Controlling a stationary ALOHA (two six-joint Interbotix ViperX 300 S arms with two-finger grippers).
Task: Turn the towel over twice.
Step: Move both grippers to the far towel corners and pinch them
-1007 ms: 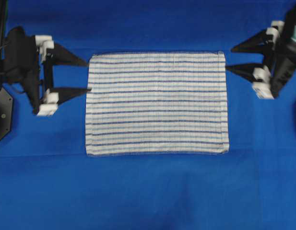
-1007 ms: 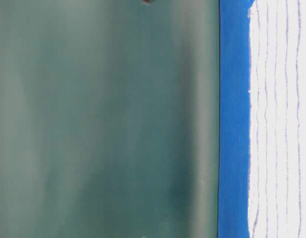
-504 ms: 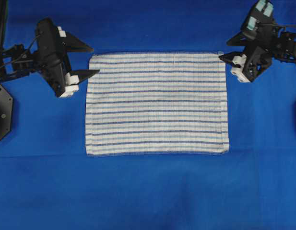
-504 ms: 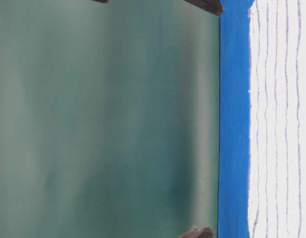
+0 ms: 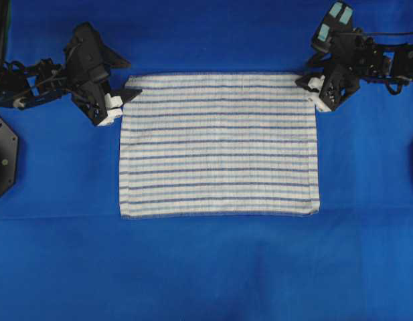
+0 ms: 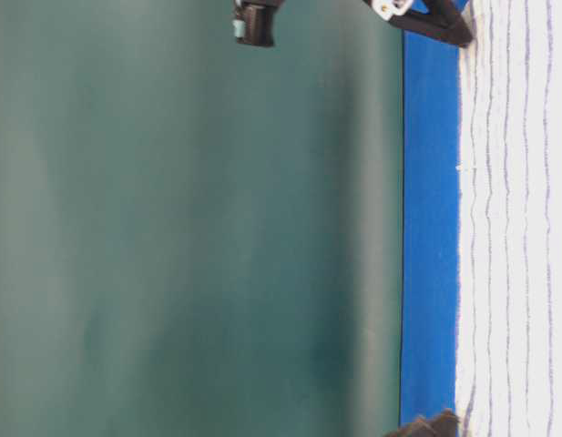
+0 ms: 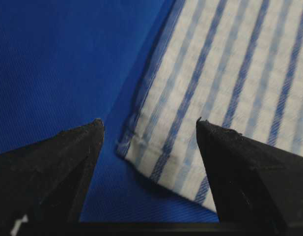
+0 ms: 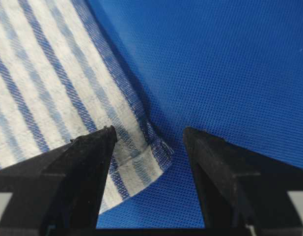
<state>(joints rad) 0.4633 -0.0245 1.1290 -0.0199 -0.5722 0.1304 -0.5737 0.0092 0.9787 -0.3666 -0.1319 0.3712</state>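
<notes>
Both pincers gape: left pincer (image 7: 149, 129) and right pincer (image 8: 149, 132) each straddle a far corner of the white blue-striped woven towel (image 5: 219, 144); I'm pre-grasp, next I lower and pinch.

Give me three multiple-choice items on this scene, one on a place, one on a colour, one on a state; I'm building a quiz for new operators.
1. Where do the two grippers sit relative to the towel?
A. at its two far corners
B. over its middle
C. at its two near corners

2. What colour is the table cover?
A. green
B. blue
C. white

3. How does the towel lie?
A. rolled up
B. folded in half
C. spread flat

Answers:
1. A: in the overhead view the left gripper and the right gripper each sit at a far corner of the towel.
2. B: the table cover is solid blue all around the towel.
3. C: the whole striped rectangle shows, with no fold.
</notes>
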